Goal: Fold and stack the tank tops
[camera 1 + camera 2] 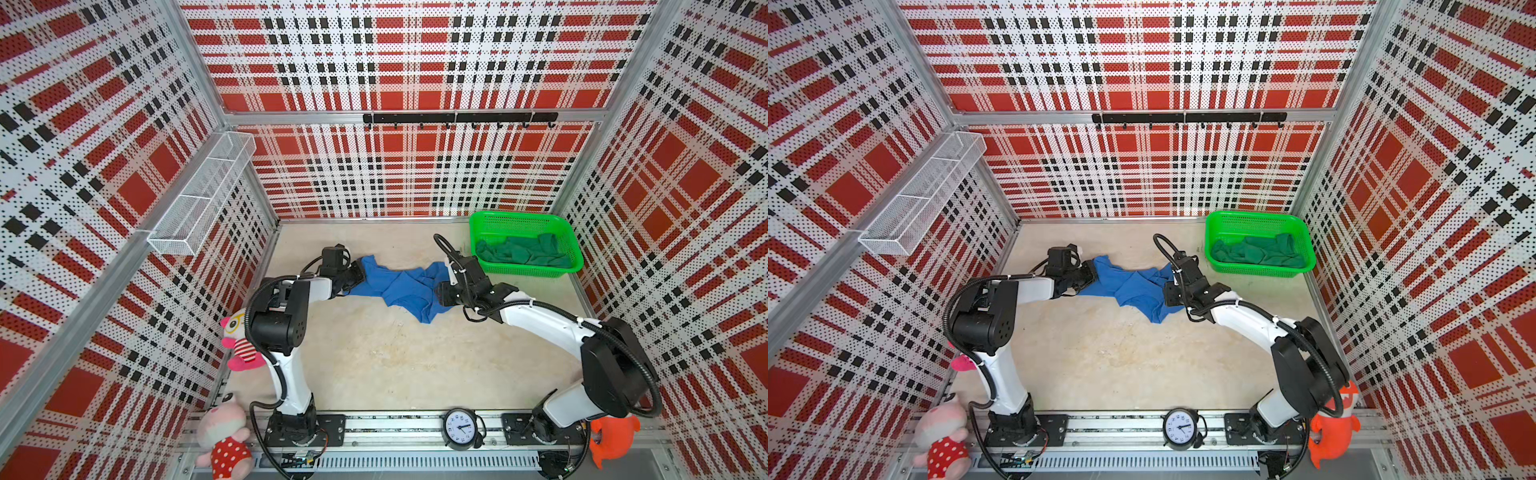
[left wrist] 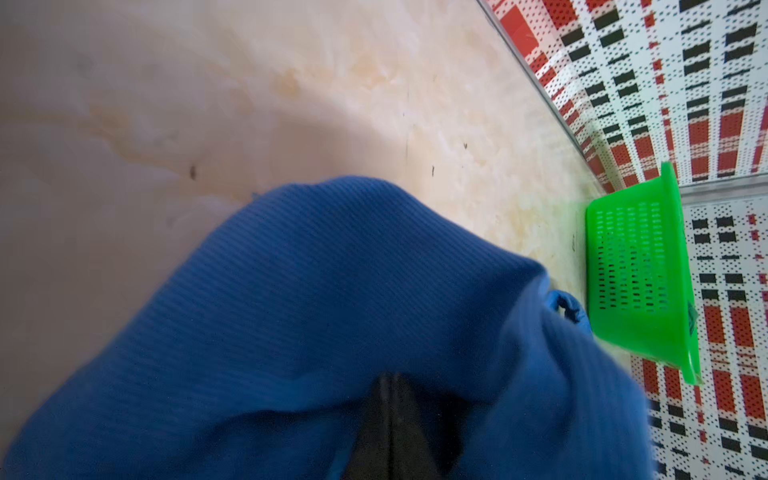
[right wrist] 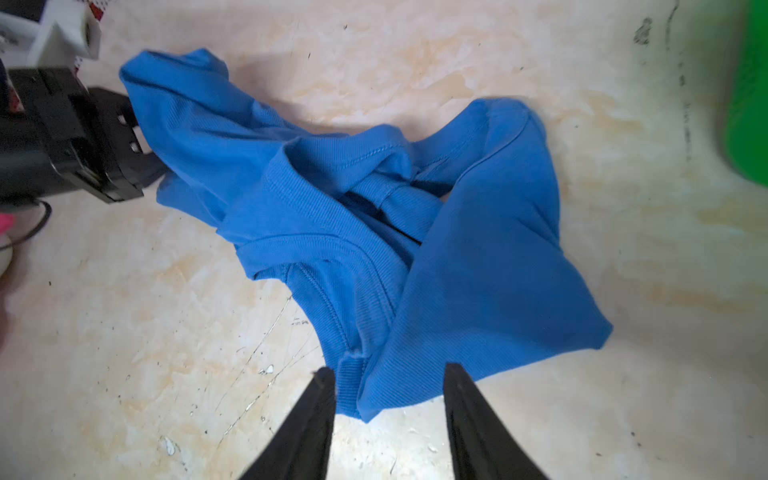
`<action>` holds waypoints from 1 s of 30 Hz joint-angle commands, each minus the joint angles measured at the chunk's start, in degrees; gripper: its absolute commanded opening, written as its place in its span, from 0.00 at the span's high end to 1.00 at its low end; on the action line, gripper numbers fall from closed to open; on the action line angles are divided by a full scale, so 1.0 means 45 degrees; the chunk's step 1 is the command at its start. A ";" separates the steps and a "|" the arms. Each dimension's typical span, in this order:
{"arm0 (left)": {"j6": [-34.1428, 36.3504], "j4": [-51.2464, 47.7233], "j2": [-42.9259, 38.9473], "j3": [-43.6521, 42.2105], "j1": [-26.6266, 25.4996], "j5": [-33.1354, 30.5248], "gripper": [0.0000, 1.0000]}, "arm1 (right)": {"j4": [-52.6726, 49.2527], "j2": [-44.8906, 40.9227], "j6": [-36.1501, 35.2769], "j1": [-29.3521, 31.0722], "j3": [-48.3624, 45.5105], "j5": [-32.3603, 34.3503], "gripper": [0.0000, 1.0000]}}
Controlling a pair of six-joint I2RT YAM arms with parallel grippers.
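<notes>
The royal blue tank top [image 1: 401, 289] [image 1: 1133, 286] lies crumpled on the table between the two arms. My left gripper [image 1: 357, 272] [image 1: 1090, 274] is shut on its left end; in the left wrist view the blue cloth [image 2: 332, 291] drapes over the closed jaws [image 2: 390, 378]. My right gripper [image 1: 440, 293] [image 3: 388, 372] stands open at the cloth's right end, well above the table. A hem corner of the blue tank top [image 3: 478, 270] lies below its spread fingers. The dark green tank top [image 1: 523, 251] [image 1: 1258, 251] sits bunched inside the green basket [image 1: 515, 216].
The green basket [image 1: 1254, 215] [image 2: 631, 266] stands at the back right corner by the wall. A clock [image 1: 460, 428] sits on the front rail between the arm bases. Plush toys [image 1: 239, 340] [image 1: 222, 440] [image 1: 611, 440] line the front and left edges. A wire shelf [image 1: 203, 199] hangs on the left wall.
</notes>
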 commanded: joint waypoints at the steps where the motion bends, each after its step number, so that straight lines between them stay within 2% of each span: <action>1: -0.0522 0.0709 -0.1606 -0.0838 -0.0671 -0.0416 1.00 | -0.0404 -0.0614 0.0166 -0.0609 -0.0390 -0.0318 0.54; 9: -0.1135 0.1144 -0.6283 -0.4170 -0.4722 -0.3144 1.00 | -0.0598 -0.0958 0.0641 -0.1649 -0.1022 -0.0848 0.59; 13: -0.1300 -0.0035 -0.8573 -0.5528 -0.6718 -0.4874 1.00 | -0.0606 -0.0139 0.1312 -0.1500 -0.0884 -0.1656 0.63; 16: -0.1282 -0.2097 -1.0327 -0.6021 -0.7483 -0.5886 1.00 | -0.0304 0.0443 0.1570 -0.1014 -0.0922 -0.1722 0.65; 19: -0.1201 -0.3489 -1.1754 -0.6289 -0.7056 -0.6912 1.00 | 0.0041 0.1300 0.1805 -0.0319 -0.0506 -0.1691 0.64; 21: -0.0988 -0.3554 -1.1977 -0.6258 -0.5902 -0.6503 0.76 | 0.0079 0.1970 0.1910 0.0089 -0.0007 -0.1522 0.57; 22: -0.0862 -0.3361 -1.1865 -0.6183 -0.5114 -0.6226 0.58 | -0.0017 0.2329 0.1967 0.0275 0.0316 -0.1403 0.52; 24: -0.0521 -0.2856 -1.1379 -0.5847 -0.3976 -0.6064 0.42 | -0.0107 0.2845 0.2112 0.0581 0.0755 -0.0906 0.34; 25: -0.0365 -0.2477 -1.0985 -0.5630 -0.3475 -0.6106 0.37 | -0.0129 0.3080 0.2211 0.0682 0.0921 -0.0645 0.28; 26: -0.0247 -0.1988 -1.0584 -0.5478 -0.3099 -0.6061 0.33 | -0.0131 0.3288 0.2319 0.0719 0.1016 -0.0521 0.26; 27: -0.0173 -0.1410 -1.0022 -0.5231 -0.2716 -0.5950 0.30 | -0.0083 0.3506 0.2421 0.0730 0.1088 -0.0411 0.26; 28: -0.0107 -0.0934 -0.9385 -0.4988 -0.2420 -0.5701 0.28 | -0.0116 0.3702 0.2522 0.0730 0.1137 -0.0293 0.31; 29: -0.0027 -0.0509 -0.8799 -0.4731 -0.2260 -0.5488 0.27 | -0.0259 0.3827 0.2564 0.0730 0.1194 -0.0135 0.40; 30: 0.0086 -0.0170 -0.8137 -0.4355 -0.2205 -0.5351 0.26 | -0.0492 0.3895 0.2565 0.0730 0.1244 0.0207 0.55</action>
